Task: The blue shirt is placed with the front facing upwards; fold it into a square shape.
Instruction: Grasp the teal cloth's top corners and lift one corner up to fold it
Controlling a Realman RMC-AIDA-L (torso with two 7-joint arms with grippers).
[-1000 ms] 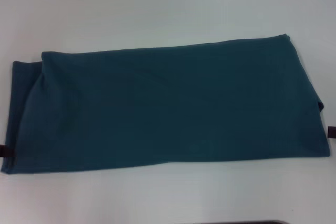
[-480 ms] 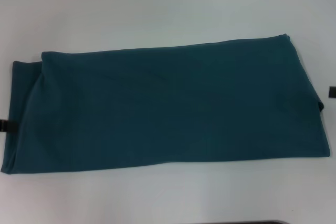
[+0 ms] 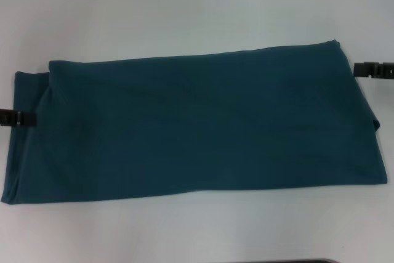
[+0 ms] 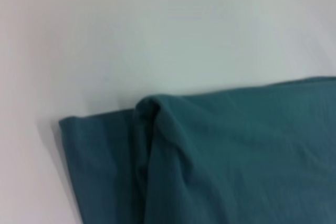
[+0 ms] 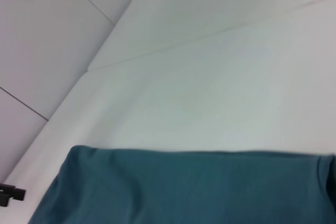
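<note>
One large dark teal-blue cotton shirt (image 3: 197,127) lies folded into a long band across the middle of a plain white table (image 3: 184,10), its length running from the table's left side to its right side. No lettering or collar shows; only smooth plain fabric faces up. At the shirt's left end a lower layer sticks out past the upper layer, and the upper layer's far left corner is rounded into a soft fold (image 4: 152,111). At the right end the near corner comes to a flat point and a small tuck shows along the edge.

The left gripper (image 3: 18,117) appears as a small black tip at the left edge of the table, over the shirt's left end about halfway along it. The right gripper (image 3: 372,69) appears as a black tip at the right edge, just beside the shirt's far right corner. Too little of either claw is visible to tell whether it is spread wide or closed narrow, and neither can be seen holding cloth.
</note>
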